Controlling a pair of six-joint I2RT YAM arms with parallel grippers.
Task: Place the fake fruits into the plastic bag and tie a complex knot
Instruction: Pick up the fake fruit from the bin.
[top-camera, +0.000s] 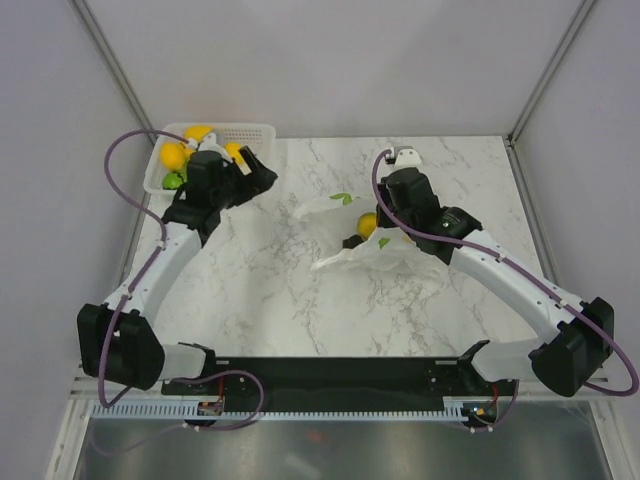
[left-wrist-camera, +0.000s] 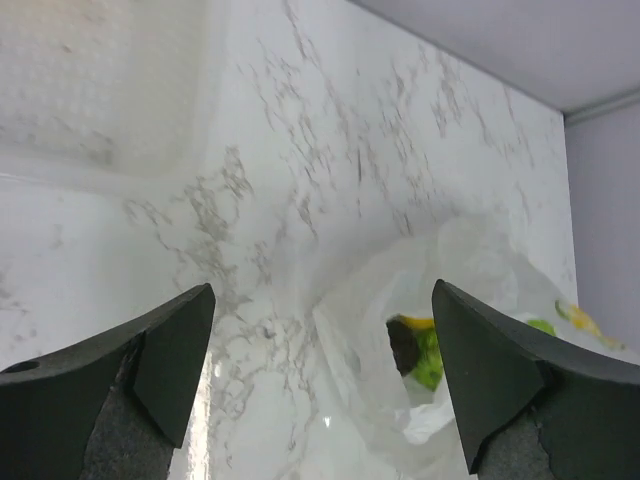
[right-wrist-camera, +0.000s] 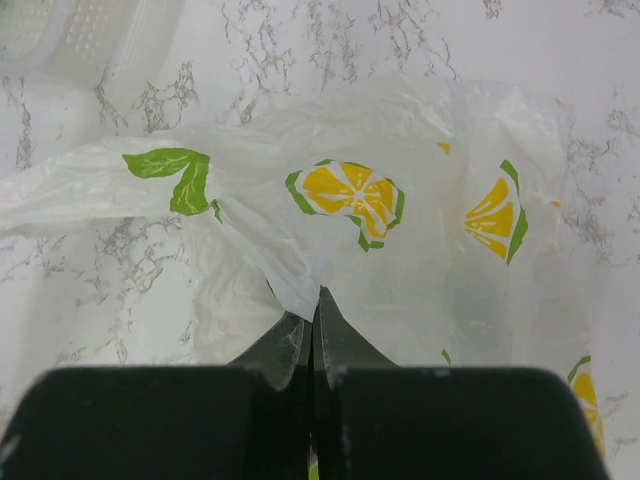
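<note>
The plastic bag (top-camera: 335, 212) lies crumpled at mid-table, printed with lemons and leaves. A yellow fruit (top-camera: 368, 224) and a dark one (top-camera: 352, 241) sit in its mouth. My right gripper (right-wrist-camera: 318, 300) is shut on a fold of the plastic bag (right-wrist-camera: 420, 230) and holds that edge up. My left gripper (left-wrist-camera: 325, 370) is open and empty, hovering left of the plastic bag (left-wrist-camera: 450, 270) beside the basket. Through the bag's opening I see a dark fruit (left-wrist-camera: 403, 345) and a green one (left-wrist-camera: 430, 362). More fake fruits lie in the basket: yellow lemons (top-camera: 174, 155) and a green one (top-camera: 173, 181).
A white perforated basket (top-camera: 250, 130) stands at the back left corner, partly under my left gripper (top-camera: 262, 168). The basket (left-wrist-camera: 100, 90) also fills the upper left of the left wrist view. Grey walls and frame posts close in the marble table (top-camera: 270, 290).
</note>
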